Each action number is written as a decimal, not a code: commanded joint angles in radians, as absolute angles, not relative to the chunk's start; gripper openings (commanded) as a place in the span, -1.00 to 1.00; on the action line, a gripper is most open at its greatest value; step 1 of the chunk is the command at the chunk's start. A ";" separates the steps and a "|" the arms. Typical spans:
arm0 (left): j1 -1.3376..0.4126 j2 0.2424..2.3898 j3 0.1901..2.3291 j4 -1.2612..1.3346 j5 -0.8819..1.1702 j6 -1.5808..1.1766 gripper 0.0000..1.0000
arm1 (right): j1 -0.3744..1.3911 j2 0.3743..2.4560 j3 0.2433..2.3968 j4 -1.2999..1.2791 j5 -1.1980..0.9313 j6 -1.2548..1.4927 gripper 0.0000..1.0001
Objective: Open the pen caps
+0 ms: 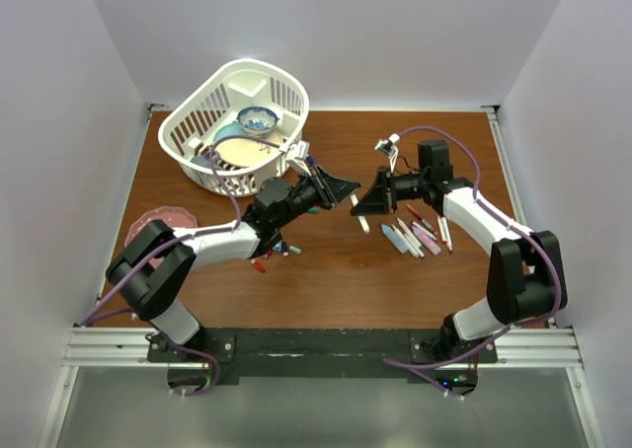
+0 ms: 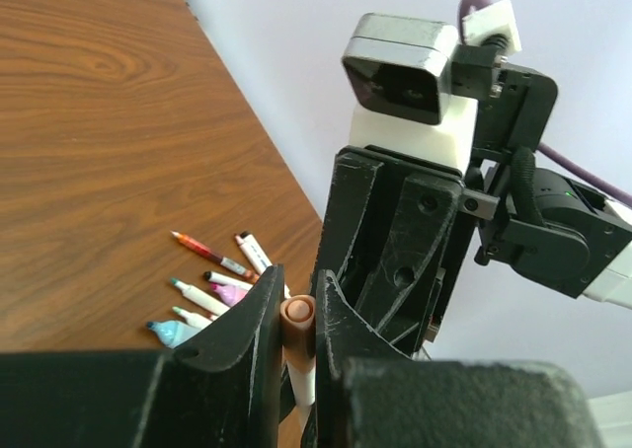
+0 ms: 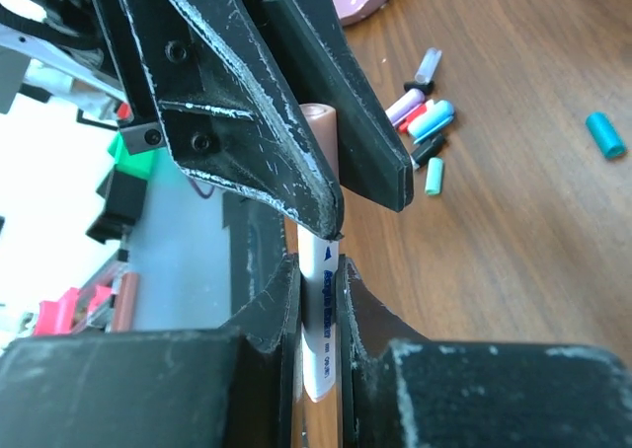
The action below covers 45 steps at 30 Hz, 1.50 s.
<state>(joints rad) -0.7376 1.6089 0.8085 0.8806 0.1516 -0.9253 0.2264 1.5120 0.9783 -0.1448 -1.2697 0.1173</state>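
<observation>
Brown-tan cap (image 3: 321, 142) seated on white pen (image 3: 321, 339), not yet off. Pair held in air to right of basket (image 1: 237, 122), on its near side. My left pincer (image 2: 296, 315) clamped on cap end. My right pincer (image 3: 318, 270) clamped on white barrel. Tips of both pincers almost meet. Loose caps (image 1: 272, 254) on wooden table (image 1: 326, 280), near side of basket, beside my left arm. Loose pens (image 1: 420, 236) farther right of basket, beyond held pen. Pink plate (image 1: 158, 221) near-left of basket.
</observation>
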 commanded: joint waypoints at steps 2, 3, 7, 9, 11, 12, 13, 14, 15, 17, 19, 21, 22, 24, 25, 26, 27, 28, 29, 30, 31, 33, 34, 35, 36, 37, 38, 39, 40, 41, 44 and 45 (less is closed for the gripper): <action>-0.522 1.503 1.000 0.902 0.041 -0.831 -1.00 | 0.276 1.523 1.009 -0.204 -1.313 0.075 -1.00; -0.490 1.497 1.020 0.896 0.047 -0.842 -1.00 | 0.275 1.523 1.012 -0.210 -1.315 0.071 -1.00; -0.384 1.470 1.135 0.818 0.093 -0.828 -1.00 | 0.278 1.525 1.022 -0.233 -1.315 0.043 -1.00; -0.354 1.442 1.143 0.789 0.101 -0.798 -1.00 | 0.278 1.528 1.029 -0.265 -1.304 0.023 -1.00; -0.347 1.402 1.129 0.749 0.117 -0.743 -1.00 | 0.276 1.528 1.038 -0.297 -1.295 0.006 -1.00; -0.347 1.390 1.124 0.714 0.118 -0.730 -1.00 | 0.276 1.529 1.045 -0.316 -1.272 -0.029 -1.00; -0.347 1.378 1.108 0.698 0.141 -0.724 -1.00 | 0.276 1.531 1.055 -0.336 -1.243 -0.070 -1.00; -0.347 1.353 1.103 0.678 0.167 -0.715 -1.00 | 0.276 1.531 1.068 -0.398 -1.206 -0.102 -1.00; -0.347 1.347 1.100 0.617 0.202 -0.709 -1.00 | 0.276 1.529 1.083 -0.449 -1.153 -0.147 -1.00; -0.359 1.312 1.085 0.536 0.323 -0.689 -1.00 | 0.265 1.516 1.137 -0.561 -0.918 -0.282 -1.00; -0.383 1.275 1.036 0.384 0.392 -0.643 -1.00 | 0.241 1.500 1.152 -0.580 -0.742 -0.340 -1.00; -0.460 1.206 0.965 0.208 0.332 -0.531 -1.00 | 0.200 1.480 1.158 -0.607 -0.665 -0.383 -1.00; -0.521 1.162 0.938 0.160 0.293 -0.499 -1.00 | 0.184 1.477 1.158 -0.626 -0.619 -0.394 -1.00; -0.567 1.125 0.847 0.077 0.214 -0.454 -1.00 | 0.153 1.473 1.160 -0.646 -0.591 -0.422 -1.00; -0.598 1.102 0.819 0.058 0.192 -0.454 -1.00 | 0.147 1.473 1.161 -0.661 -0.572 -0.426 -1.00; -0.610 1.095 0.792 0.046 0.174 -0.462 -1.00 | 0.138 1.470 1.161 -0.667 -0.540 -0.431 -1.00; -0.621 1.092 0.744 0.029 0.132 -0.463 -1.00 | 0.134 1.465 1.157 -0.670 -0.522 -0.437 -1.00; -0.638 1.095 0.726 0.022 0.106 -0.463 -1.00 | 0.133 1.462 1.152 -0.673 -0.508 -0.440 -1.00; -0.644 1.098 0.709 0.015 0.082 -0.465 -1.00 | 0.130 1.459 1.146 -0.675 -0.483 -0.442 -1.00; -0.649 1.107 0.684 0.015 0.049 -0.466 -1.00 | 0.130 1.453 1.132 -0.675 -0.473 -0.445 -1.00; -0.660 1.130 0.678 0.015 0.035 -0.468 -1.00 | 0.127 1.448 1.124 -0.676 -0.460 -0.448 -1.00; -0.672 1.166 0.680 0.009 0.003 -0.463 -1.00 | 0.124 1.447 1.105 -0.678 -0.425 -0.456 -1.00; -0.684 1.210 0.684 0.008 0.003 -0.456 -1.00 | 0.121 1.447 1.098 -0.686 -0.416 -0.460 -1.00; -0.690 1.233 0.689 0.006 -0.029 -0.451 -1.00 | 0.118 1.450 1.094 -0.692 -0.405 -0.463 -1.00; -0.698 1.258 0.699 0.008 -0.049 -0.445 -1.00 | 0.118 1.451 1.086 -0.698 -0.382 -0.472 -1.00; -0.704 1.305 0.706 0.008 -0.057 -0.434 -1.00 | 0.114 1.454 1.082 -0.704 -0.371 -0.474 -1.00; -0.707 1.330 0.712 0.011 -0.069 -0.430 -1.00 | 0.114 1.454 1.077 -0.706 -0.359 -0.477 -1.00; -0.712 1.353 0.727 0.011 -0.087 -0.423 -1.00 | 0.109 1.454 1.068 -0.706 -0.339 -0.479 -1.00; -0.716 1.395 0.733 0.012 -0.100 -0.414 -1.00 | 0.104 1.457 1.065 -0.709 -0.333 -0.479 -1.00; -0.718 1.414 0.741 0.015 -0.112 -0.410 -1.00 | 0.100 1.460 1.062 -0.710 -0.325 -0.480 -1.00; -0.726 1.488 0.773 0.009 -0.153 -0.391 -1.00 | 0.091 1.477 1.060 -0.719 -0.305 -0.482 -0.99; -0.726 1.502 0.788 0.006 -0.167 -0.385 -1.00 | 0.089 1.483 1.061 -0.719 -0.302 -0.482 -0.99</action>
<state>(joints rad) -0.7166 1.4494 0.7094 -0.0139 -0.0704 -0.4400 0.1009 1.4834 1.0611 -0.7010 -0.3576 -0.4587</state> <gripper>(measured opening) 0.171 0.133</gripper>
